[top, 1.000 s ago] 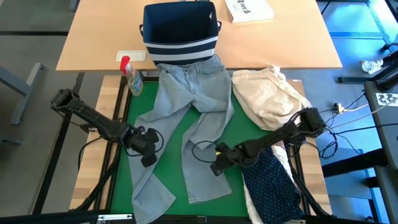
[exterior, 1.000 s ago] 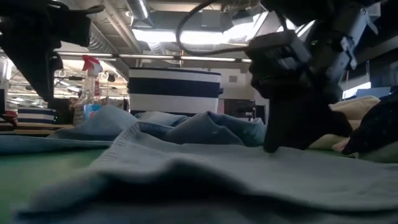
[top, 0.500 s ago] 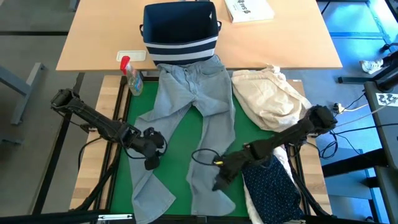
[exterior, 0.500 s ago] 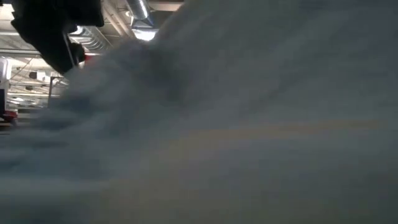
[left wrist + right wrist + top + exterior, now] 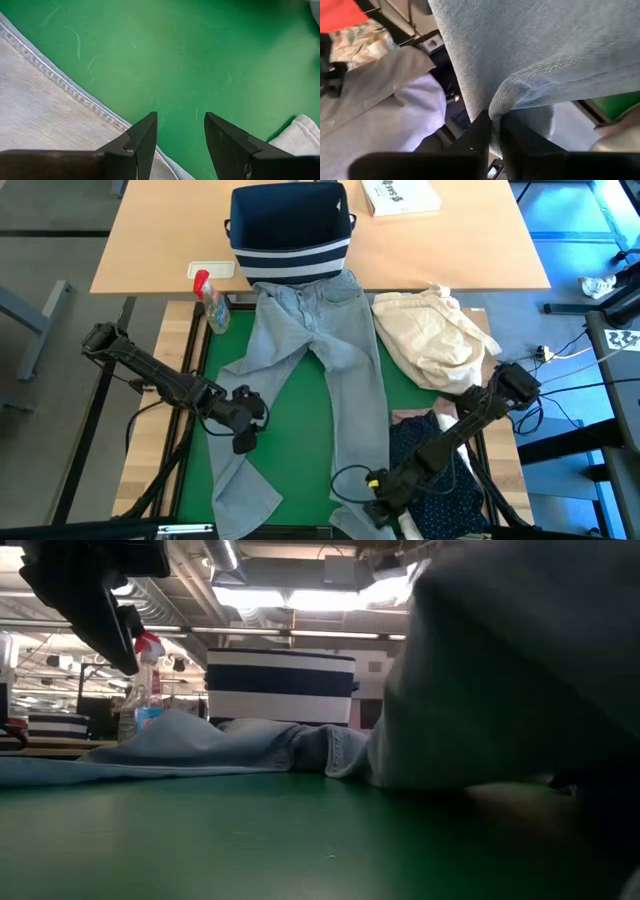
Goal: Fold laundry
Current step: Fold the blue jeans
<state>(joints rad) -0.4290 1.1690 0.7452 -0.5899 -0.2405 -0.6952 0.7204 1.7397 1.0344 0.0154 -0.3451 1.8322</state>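
The grey jeans (image 5: 320, 370) lie lengthwise on the green bench (image 5: 300, 420), waistband at twelve o'clock against the striped bin (image 5: 290, 230), legs running toward six. The right end effector (image 5: 378, 510) at five o'clock pinches the right leg's hem (image 5: 520, 95), fingers pressed together on the denim. The left end effector (image 5: 243, 432) hovers at eight o'clock over the other leg, fingers (image 5: 142, 137) spread, holding nothing.

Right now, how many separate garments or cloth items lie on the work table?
4 visible: light grey jeans spread down the green mat, cream-beige bundle at the far right, navy dotted shirt at the near right, a pale pink piece just above it. More may hide beneath.
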